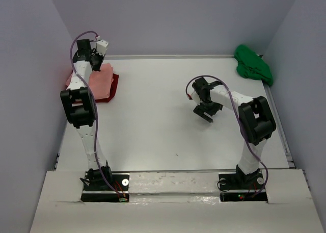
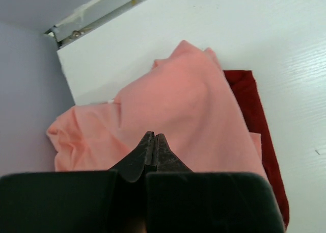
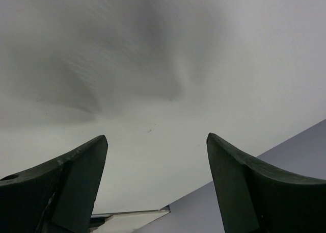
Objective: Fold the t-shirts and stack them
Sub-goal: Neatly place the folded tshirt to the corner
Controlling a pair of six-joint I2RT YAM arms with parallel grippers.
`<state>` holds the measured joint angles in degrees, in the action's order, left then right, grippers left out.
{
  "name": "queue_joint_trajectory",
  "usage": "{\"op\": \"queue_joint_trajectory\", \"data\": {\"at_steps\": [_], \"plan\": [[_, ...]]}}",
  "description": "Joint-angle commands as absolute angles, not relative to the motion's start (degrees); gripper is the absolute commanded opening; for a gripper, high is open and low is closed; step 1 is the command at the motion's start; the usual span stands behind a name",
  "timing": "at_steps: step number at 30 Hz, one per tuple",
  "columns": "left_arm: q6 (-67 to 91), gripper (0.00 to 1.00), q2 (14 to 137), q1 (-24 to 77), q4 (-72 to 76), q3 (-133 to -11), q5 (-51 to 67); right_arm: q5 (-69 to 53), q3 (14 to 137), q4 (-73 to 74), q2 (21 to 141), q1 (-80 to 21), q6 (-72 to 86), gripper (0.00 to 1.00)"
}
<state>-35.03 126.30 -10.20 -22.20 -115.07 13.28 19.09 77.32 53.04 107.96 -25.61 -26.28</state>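
Observation:
The salmon-pink t-shirt [image 1: 100,79] lies loosely folded at the far left on top of the deep red t-shirt [image 1: 113,88], which shows along its right side. In the left wrist view the pink shirt [image 2: 178,103] is rumpled and covers most of the red one [image 2: 256,122]. My left gripper [image 1: 95,65] is over the pink shirt; it [image 2: 154,136] is shut, with no cloth showing between the fingers. The bright green t-shirt [image 1: 253,65] lies bunched in the far right corner. My right gripper [image 1: 205,112] is open and empty above the bare table, as its own view [image 3: 157,141] shows.
Lavender walls close in the table [image 1: 163,126] on the left, back and right. A metal rail [image 2: 102,11] runs along the far edge behind the pink shirt. The two arm bases stand at the near edge.

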Motion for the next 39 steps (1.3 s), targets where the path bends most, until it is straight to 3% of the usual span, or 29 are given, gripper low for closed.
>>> {"op": "queue_joint_trajectory", "data": {"at_steps": [1, 12, 23, 39], "plan": [[-35.6, 0.0, 128.3, -9.0, -24.4, -116.3, 12.6, 18.6, 76.7, 51.5, 104.9, -26.2, -26.2, 0.84], [-35.5, 0.0, 134.6, -5.0, -24.8, -116.3, 11.1, 18.5, 75.1, 50.8, 103.5, -26.2, -26.6, 0.84], [-37.1, 0.0, 132.8, -0.4, -26.1, -106.3, 8.3, 19.1, 74.5, 50.6, 102.8, -26.2, -26.7, 0.85], [-35.5, 0.0, 114.5, -5.2, -28.2, -103.7, 11.1, 17.0, 72.9, 50.5, 97.4, -26.2, -26.5, 0.85]]}}
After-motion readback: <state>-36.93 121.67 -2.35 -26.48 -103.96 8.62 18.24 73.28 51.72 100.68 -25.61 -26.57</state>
